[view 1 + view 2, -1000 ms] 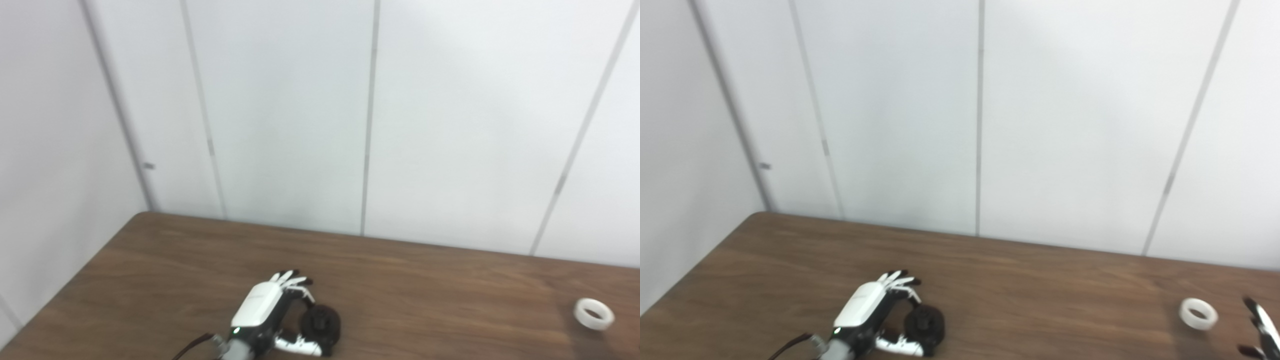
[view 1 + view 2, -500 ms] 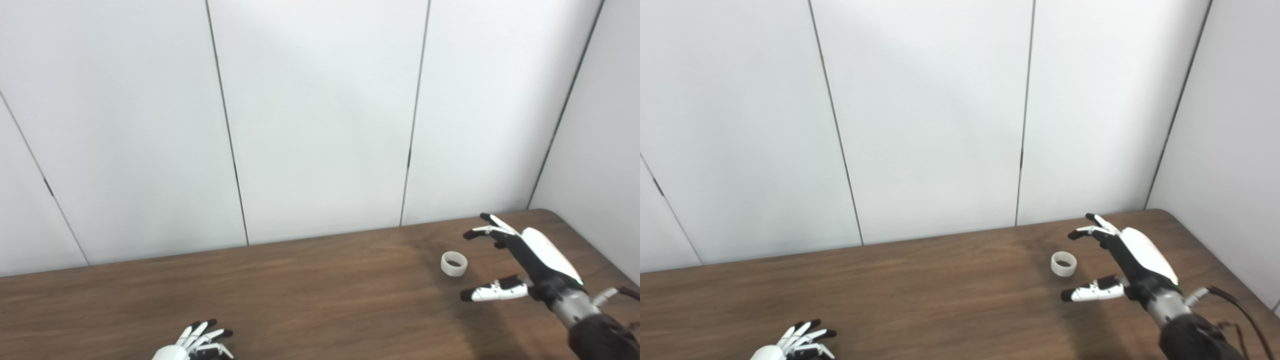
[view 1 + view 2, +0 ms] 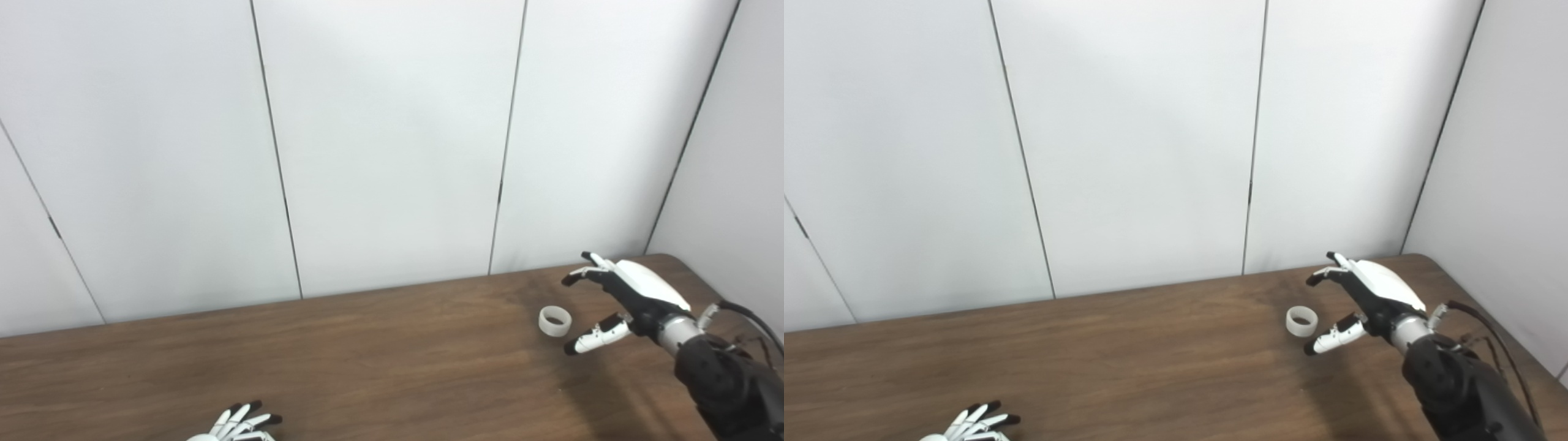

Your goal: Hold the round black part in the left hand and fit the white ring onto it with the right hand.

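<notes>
Right hand (image 3: 625, 300) spread wide, holding nothing, poised just beside the white ring (image 3: 555, 320), fingers above it and thumb low on its near side. Ring lies flat on the brown surface (image 3: 398, 343), not touched yet. Step: reaching to pick up the ring. Next move likely needs the hand to come over the ring and pinch its wall without tipping it. Left hand (image 3: 974, 422) is cut off at the bottom edge; only fingertips show, can't tell its grip. Round black part isn't visible.
</notes>
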Controlling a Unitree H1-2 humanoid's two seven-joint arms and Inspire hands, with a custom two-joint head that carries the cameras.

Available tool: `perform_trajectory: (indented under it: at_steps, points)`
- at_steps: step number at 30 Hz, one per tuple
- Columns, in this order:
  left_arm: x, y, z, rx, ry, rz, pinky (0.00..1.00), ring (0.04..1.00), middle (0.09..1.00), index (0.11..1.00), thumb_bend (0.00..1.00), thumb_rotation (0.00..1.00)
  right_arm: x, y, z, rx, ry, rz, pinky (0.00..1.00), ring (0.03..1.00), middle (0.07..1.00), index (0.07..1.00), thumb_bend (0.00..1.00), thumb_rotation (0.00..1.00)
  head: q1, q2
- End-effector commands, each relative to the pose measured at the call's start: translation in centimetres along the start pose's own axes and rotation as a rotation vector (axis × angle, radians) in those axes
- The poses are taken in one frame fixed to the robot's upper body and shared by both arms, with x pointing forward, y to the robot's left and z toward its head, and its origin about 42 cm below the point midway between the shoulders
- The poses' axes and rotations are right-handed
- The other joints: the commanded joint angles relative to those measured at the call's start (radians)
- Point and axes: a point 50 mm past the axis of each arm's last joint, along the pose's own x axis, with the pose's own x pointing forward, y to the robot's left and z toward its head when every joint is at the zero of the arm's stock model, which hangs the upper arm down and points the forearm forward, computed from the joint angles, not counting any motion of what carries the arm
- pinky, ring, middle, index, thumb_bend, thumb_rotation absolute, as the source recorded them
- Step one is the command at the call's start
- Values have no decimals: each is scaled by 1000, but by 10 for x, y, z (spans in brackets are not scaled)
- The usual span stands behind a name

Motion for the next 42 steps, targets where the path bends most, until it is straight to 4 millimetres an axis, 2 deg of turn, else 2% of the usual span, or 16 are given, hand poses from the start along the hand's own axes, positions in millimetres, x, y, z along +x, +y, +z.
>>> perform_trajectory:
  at_steps: [1, 6, 13, 21, 30, 42]
  points:
    - [-11, -5, -1, 14, -2, -42, 1000, 957, 835, 481, 517, 39, 9, -39, 9, -66, -19, -83, 913, 1000, 1000, 788, 927, 267, 1, 2]
    - [-13, -4, 1, 12, -3, -42, 1000, 956, 831, 481, 517, 39, 21, -37, 9, -103, 17, -45, 965, 1000, 1000, 815, 946, 269, 3, 4]
    - [-19, -4, 6, 10, -2, -41, 1000, 950, 824, 481, 517, 39, 34, -32, 6, -130, 44, -16, 965, 1000, 1000, 838, 962, 296, 6, 11]
    - [-26, -2, 12, 3, 4, -48, 1000, 958, 826, 481, 517, 38, 47, -28, 10, -156, 58, 6, 978, 1000, 1000, 860, 954, 294, 12, 29]
    - [-31, 0, 18, -10, 5, -46, 1000, 943, 823, 481, 517, 39, 57, -15, 8, -152, 75, 58, 981, 1000, 1000, 842, 938, 279, 22, 42]
    - [-36, 1, 24, -17, 2, -47, 1000, 945, 826, 481, 517, 39, 63, 1, 11, -170, 85, 118, 1000, 1000, 1000, 835, 896, 305, 36, 61]
